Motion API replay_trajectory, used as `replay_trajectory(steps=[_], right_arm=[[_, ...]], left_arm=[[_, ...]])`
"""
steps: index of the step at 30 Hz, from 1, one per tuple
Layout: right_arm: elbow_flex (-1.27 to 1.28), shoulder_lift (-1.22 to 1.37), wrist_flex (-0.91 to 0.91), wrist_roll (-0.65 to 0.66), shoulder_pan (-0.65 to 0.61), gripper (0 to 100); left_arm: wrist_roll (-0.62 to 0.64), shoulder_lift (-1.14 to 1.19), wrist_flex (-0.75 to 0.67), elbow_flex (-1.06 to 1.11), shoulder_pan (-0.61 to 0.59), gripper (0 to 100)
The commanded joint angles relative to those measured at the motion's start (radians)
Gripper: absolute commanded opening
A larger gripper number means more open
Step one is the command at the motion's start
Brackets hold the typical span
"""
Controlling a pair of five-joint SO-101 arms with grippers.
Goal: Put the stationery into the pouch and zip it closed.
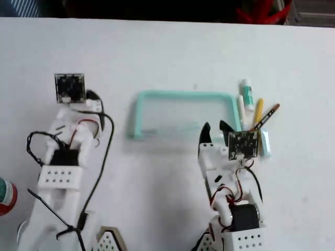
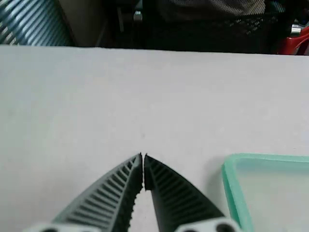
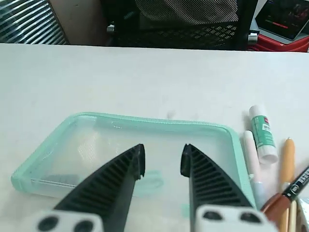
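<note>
mint-trimmed clear pouch (image 1: 183, 95) lies on the desk (image 1: 157, 52), stationery (image 1: 251, 107) just beside its end, outside. right gripper (image 1: 215, 126) hangs half-open over the pouch's near edge; left gripper (image 2: 143, 157), beside the pouch, is closed. packing looks unstarted; next, a pen needs grasping.

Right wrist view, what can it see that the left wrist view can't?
Right wrist view's own: the open right gripper, the whole mint pouch, and beside it the glue stick, white pen, orange pen and black marker. Left wrist view's own: the shut left gripper, pointing at bare table. Shared: the pouch, though the left wrist view catches just one corner, and the white table.
</note>
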Motion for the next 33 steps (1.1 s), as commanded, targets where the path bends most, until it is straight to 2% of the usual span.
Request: replay_trajectory(steps=[1,7,14,29,33], right_arm=[[-0.112,0.182,-0.03,0.017,-0.004,13.0],[-0.313,0.704,-0.122,0.02,0.01,13.0],[-0.491,1.11,-0.243,0.009,0.153,13.0],[-0.494,1.167,-0.283,0.009,0.165,12.9],[-0.493,1.17,-0.283,0.017,0.165,7.3]], left_arm=[[-0.025,-0.044,-0.052,0.006,0.035,2],[-0.028,-0.042,-0.054,0.008,0.053,2],[-0.028,-0.042,-0.061,0.008,0.053,2],[-0.028,-0.044,-0.052,0.009,0.054,2],[-0.028,-0.091,0.04,0.005,0.09,2]])
